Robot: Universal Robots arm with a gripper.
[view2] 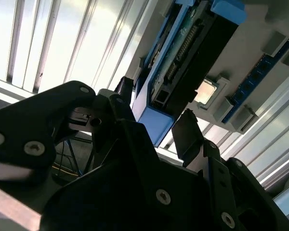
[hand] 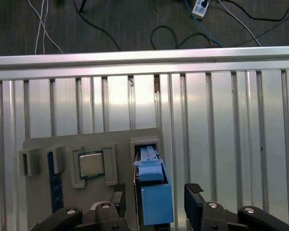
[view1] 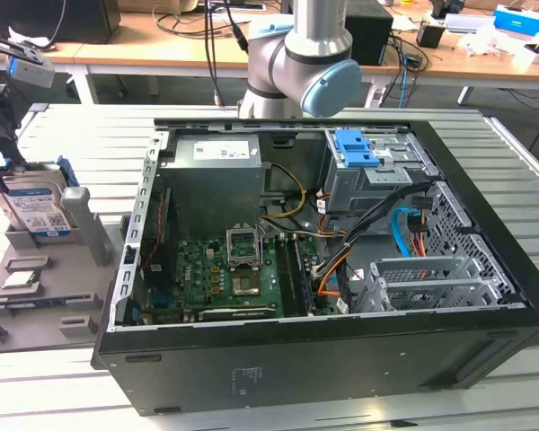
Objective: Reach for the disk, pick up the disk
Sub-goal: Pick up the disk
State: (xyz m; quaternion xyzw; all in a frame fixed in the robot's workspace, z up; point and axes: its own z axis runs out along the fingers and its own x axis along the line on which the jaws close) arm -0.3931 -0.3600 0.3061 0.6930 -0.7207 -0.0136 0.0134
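The disk [view1: 34, 208] is stood on edge in a slot of the grey holder [view1: 72, 269] on the tabletop [view1: 90, 135], so that its blue-railed end is offered upward. The gripper [hand: 155, 190] is set astride that end. The fingers [hand: 193, 190] are spread with a gap at either side, and nothing is grasped yet.

Silver-grey tubular arm [view1: 316, 18], pale blue joint cap [view1: 331, 87]. Matte black angular gripper [hand: 155, 191]; silver screws [view2: 163, 196], ridged finger pads [hand: 193, 188].

Disk [view1: 34, 208]: lower end was hidden in grey holder [view1: 88, 224]. Pincer [hand: 155, 191]: body was cut off at first wrist view's edge.
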